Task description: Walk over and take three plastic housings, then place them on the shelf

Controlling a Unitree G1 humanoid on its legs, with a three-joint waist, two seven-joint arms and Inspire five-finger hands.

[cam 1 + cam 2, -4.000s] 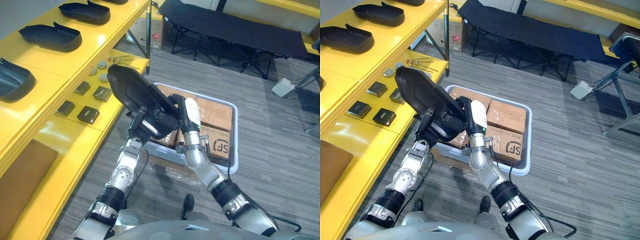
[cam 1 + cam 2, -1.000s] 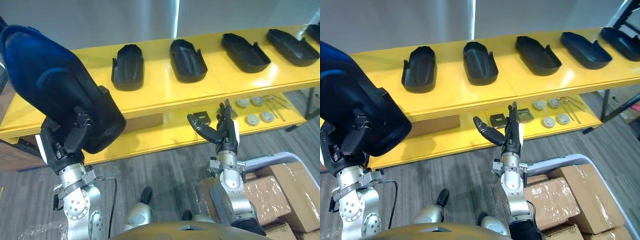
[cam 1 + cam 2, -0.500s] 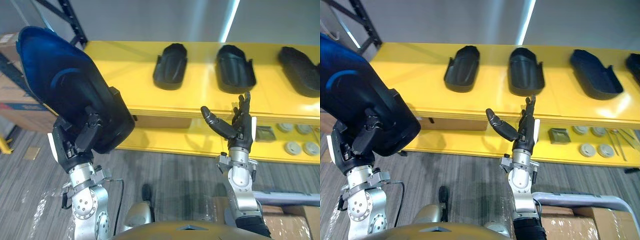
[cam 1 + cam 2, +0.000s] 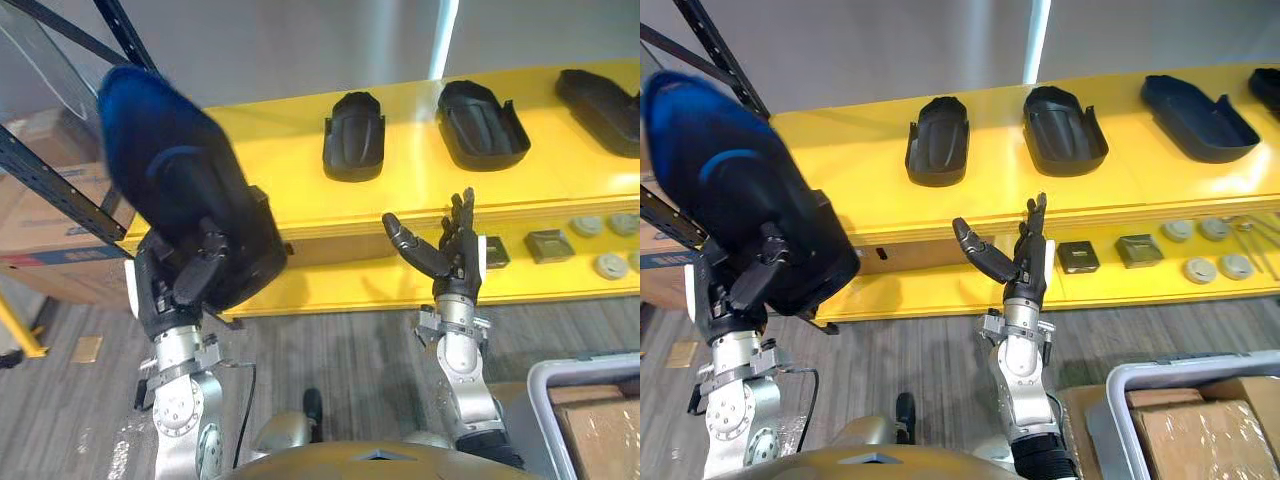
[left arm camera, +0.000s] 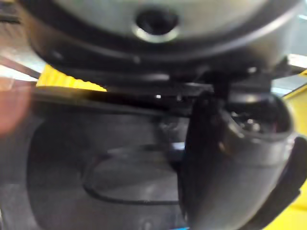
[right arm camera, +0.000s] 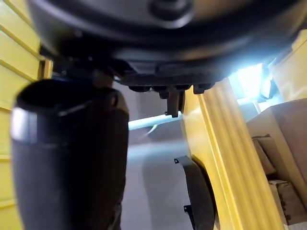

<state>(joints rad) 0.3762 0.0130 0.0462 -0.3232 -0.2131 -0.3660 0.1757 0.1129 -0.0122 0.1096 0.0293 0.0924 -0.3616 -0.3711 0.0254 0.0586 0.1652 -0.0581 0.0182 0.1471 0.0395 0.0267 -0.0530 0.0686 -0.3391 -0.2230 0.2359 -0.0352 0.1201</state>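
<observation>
A large black plastic housing [image 4: 185,205] is held upright at the left, and my left hand [image 4: 172,290] is shut on its lower end; the left wrist view has its dark inner wall [image 5: 100,167] close behind my thumb. My right hand [image 4: 445,255] stands open in front of the shelf, fingers straight up, thumb out to the left, nothing in it. On the top board of the yellow shelf [image 4: 280,170] lie several more black housings [image 4: 353,135] in a row, one of them further right [image 4: 482,118].
The lower shelf board carries small dark blocks [image 4: 548,245] and round metal parts [image 4: 610,265]. A grey bin [image 4: 1170,420] with brown cartons sits on the floor at lower right. A dark rack post [image 4: 60,190] and a carton [image 4: 40,230] stand at the left.
The whole view has swung, so the shelf now sits more to the right and lower. The held housing stays in my left hand, now nearer the shelf's left end. The right hand has let go and opened.
</observation>
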